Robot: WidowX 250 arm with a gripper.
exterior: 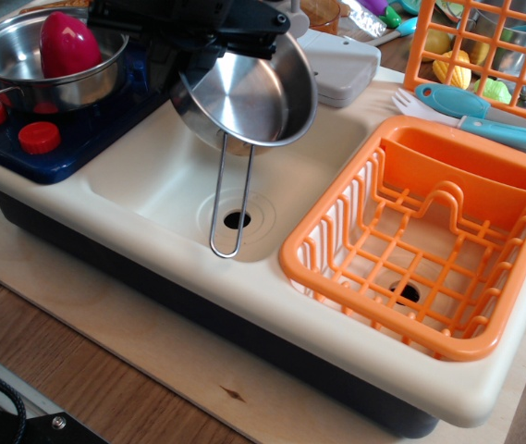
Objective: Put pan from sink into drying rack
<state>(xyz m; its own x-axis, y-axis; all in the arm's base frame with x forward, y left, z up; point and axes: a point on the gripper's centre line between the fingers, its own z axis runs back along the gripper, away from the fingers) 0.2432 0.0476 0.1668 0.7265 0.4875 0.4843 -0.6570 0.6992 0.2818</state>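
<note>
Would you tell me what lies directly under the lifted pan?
Under the pan is the sink, with its drain hole showing. The basin's back part is hidden behind the pan. The pincer's grip is hidden.

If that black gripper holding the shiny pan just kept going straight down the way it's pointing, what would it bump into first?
Most likely the floor of the sink. The gripper points downward, clamped on the rim of the pan, whose handle hangs lowest, above the basin near the drain hole. Depth is hard to judge from one view.
</note>
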